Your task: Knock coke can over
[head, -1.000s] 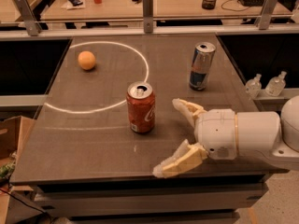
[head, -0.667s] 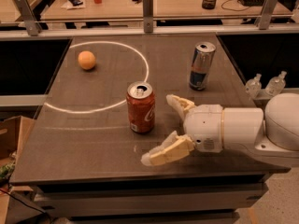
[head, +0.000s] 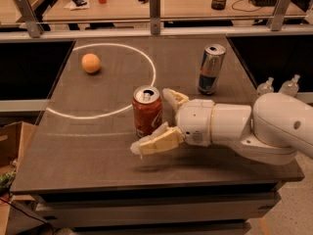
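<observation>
The coke can [head: 147, 111] is short, red-orange with a silver top, and stands upright near the middle of the dark table [head: 88, 151]. My gripper [head: 153, 121] reaches in from the right on a white arm [head: 254, 129] and is open. One cream finger [head: 173, 98] sits just behind and right of the can. The other finger [head: 154, 142] lies in front of the can's base. The can stands between the two fingers, at the mouth of the gripper.
A taller silver-and-blue can [head: 211, 69] stands upright at the back right. A small orange fruit [head: 91, 63] lies at the back left inside a white circle line [head: 151, 75]. Two plastic bottles [head: 279, 87] stand beyond the right edge. A cardboard box [head: 10, 146] sits left.
My gripper has moved left toward the coke can, so its open fingers now flank the can. The can still stands upright in the same spot.
</observation>
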Tool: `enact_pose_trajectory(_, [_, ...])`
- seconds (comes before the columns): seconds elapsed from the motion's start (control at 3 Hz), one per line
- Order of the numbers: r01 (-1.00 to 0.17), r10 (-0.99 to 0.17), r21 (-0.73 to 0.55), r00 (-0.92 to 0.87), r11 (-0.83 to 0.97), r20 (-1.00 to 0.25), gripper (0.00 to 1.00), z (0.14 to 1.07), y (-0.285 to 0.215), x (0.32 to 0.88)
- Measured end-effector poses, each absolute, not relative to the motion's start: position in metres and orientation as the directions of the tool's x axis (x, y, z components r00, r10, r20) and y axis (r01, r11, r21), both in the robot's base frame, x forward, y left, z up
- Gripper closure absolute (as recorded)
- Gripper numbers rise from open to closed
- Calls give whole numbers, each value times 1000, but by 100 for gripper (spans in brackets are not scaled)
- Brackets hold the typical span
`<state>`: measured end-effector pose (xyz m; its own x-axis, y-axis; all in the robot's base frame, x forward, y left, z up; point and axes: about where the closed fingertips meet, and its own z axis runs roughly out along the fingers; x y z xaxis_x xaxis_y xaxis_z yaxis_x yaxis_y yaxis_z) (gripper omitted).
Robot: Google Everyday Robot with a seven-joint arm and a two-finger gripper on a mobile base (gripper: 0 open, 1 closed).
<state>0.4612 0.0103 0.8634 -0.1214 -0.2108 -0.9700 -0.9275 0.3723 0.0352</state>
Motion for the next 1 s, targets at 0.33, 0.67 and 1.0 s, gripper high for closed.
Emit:
enact_pose_trajectory(0.33, [-924, -180, 9, -83, 381, -980, 0, 868, 19, 477])
enact_pose_trajectory(0.67, [-920, -153, -25, -39, 391, -987, 18, 870, 24, 485])
enact_pose_trajectory(1.0, [-920, -117, -55, 10, 387, -993, 41, 878, 28, 489])
